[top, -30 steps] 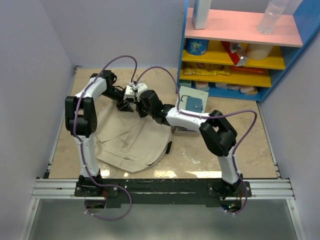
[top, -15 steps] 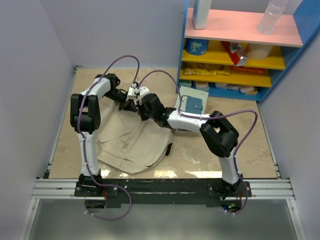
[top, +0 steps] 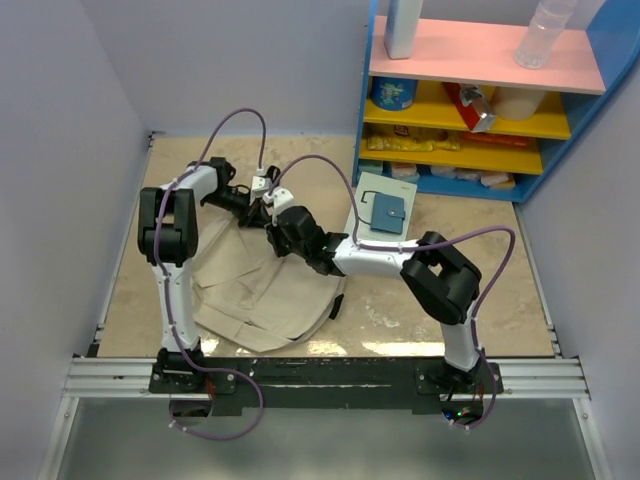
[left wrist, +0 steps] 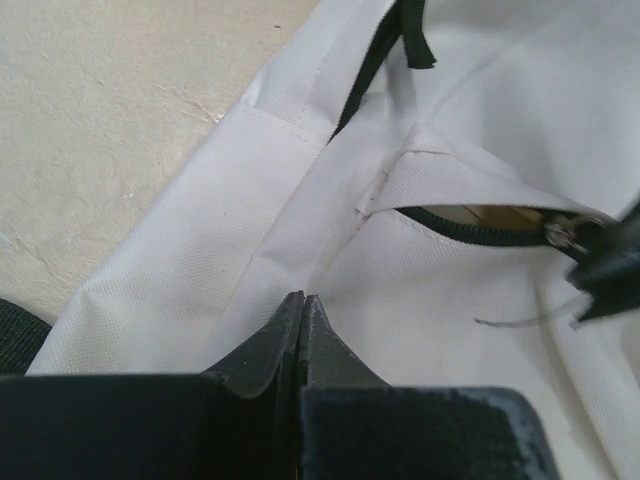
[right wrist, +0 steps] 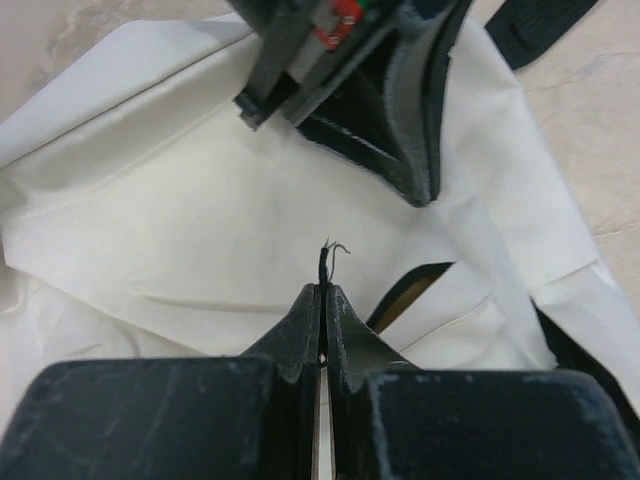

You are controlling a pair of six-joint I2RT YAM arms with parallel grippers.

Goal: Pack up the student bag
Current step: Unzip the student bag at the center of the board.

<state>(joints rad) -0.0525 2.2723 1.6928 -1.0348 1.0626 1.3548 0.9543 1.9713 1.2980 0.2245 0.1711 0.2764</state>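
Observation:
The student bag (top: 255,290) lies flat on the table, beige with black trim. My left gripper (top: 252,207) is shut at the bag's far edge. In the left wrist view its tips (left wrist: 303,297) pinch a raised fold of the pale fabric (left wrist: 200,260). My right gripper (top: 272,225) meets it from the right and is shut on the black zipper pull cord (right wrist: 324,258), whose frayed end sticks out past the tips (right wrist: 323,288). The zipper (left wrist: 470,226) gapes a little beside the slider (left wrist: 565,232), showing a tan inside.
A blue notebook (top: 385,210) lies on a white book to the right of the bag. A blue shelf unit (top: 470,125) with packets and bottles stands at the back right. Black straps (right wrist: 540,15) trail off the bag. Walls close in on the left and back.
The left gripper has closed on the bag's fabric. Both grippers have shifted a little toward the front.

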